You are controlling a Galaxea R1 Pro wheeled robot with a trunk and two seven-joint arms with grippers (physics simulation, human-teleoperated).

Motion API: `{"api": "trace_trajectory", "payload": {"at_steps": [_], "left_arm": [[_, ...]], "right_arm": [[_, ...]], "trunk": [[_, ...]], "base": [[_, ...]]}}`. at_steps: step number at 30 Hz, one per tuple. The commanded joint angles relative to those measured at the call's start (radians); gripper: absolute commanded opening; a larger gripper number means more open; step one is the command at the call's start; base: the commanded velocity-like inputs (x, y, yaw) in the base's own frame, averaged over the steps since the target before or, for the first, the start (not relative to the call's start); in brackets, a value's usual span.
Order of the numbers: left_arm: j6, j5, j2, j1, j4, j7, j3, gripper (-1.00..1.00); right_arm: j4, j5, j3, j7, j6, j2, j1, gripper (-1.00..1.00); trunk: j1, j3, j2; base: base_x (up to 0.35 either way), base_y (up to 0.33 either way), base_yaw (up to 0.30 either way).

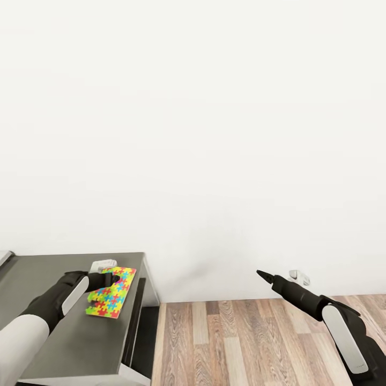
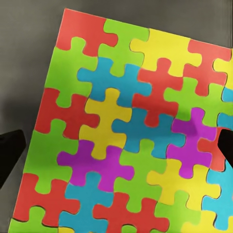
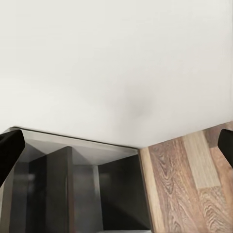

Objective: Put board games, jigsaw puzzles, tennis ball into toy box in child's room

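Left arm (image 1: pixel 51 305) reaches forward over the dark grey desk (image 1: pixel 69 343), forearm low and roughly level, wrist pointing toward the wall. Left gripper (image 1: pixel 110 280) sits over the near-wall end of the jigsaw puzzle (image 1: pixel 111 299). In the left wrist view the two dark fingertips (image 2: pixel 9 153) stand wide apart, the left one off the puzzle's edge, the right one over the puzzle (image 2: pixel 126 141), so the pincer is released and spread; cannot tell whether the tips touch the puzzle or the desk.

The puzzle lies flat on the desk top, close to the desk's right-hand edge and toward the wall end, turned a bit askew to the desk edges. Bright interlocking pieces: red, green, yellow, blue, purple.

Just beyond the gripper, a small white part of the left arm's own wrist.

Right arm (image 1: pixel 332 321) is held out well clear of the desk, over the wood-plank floor (image 1: pixel 257 343), forearm angled up toward the wall. Right gripper (image 1: pixel 262 275) looks like one dark point from the head camera, but in the right wrist view the fingertips (image 3: pixel 9 148) sit at opposite edges of the frame, so it is released, holding nothing. That camera looks at the desk's dark open side (image 3: pixel 77 189), the floor and the wall.

The small white fitting (image 1: pixel 299 277) by the right gripper is part of the right arm's wrist. White wall (image 1: pixel 193 118) behind everything.
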Motion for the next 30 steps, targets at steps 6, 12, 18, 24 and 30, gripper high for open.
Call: {"api": "trace_trajectory", "payload": {"at_steps": [6,12,18,24,30], "left_arm": [[0.003,0.019,0.000,0.001,0.025,-0.005,-0.007,1.00],[0.003,0.020,0.000,0.001,0.025,-0.012,-0.008,1.00],[-0.004,0.007,0.000,0.001,0.025,-0.090,-0.009,1.00],[-0.014,-0.050,-0.001,0.001,0.025,-0.121,-0.007,1.00],[-0.014,-0.054,-0.001,0.001,0.025,-0.126,-0.007,1.00]], "right_arm": [[0.001,0.001,-0.001,0.004,0.006,0.001,-0.001,1.00],[0.001,0.001,-0.001,0.004,0.006,0.001,-0.001,1.00],[0.001,0.001,-0.001,0.004,0.006,0.001,-0.001,1.00],[0.000,0.001,-0.001,0.004,0.006,0.000,-0.001,1.00],[-0.001,0.001,-0.001,0.004,0.006,0.000,-0.001,1.00]], "trunk": [[0.000,-0.002,-0.001],[0.000,-0.002,-0.001],[0.000,-0.002,-0.001],[0.000,-0.002,-0.001],[0.000,-0.002,-0.001]], "base": [[0.000,-0.020,0.000],[0.000,-0.002,0.000],[0.000,0.000,0.000],[0.000,0.000,0.000],[0.000,0.000,0.000]]}}
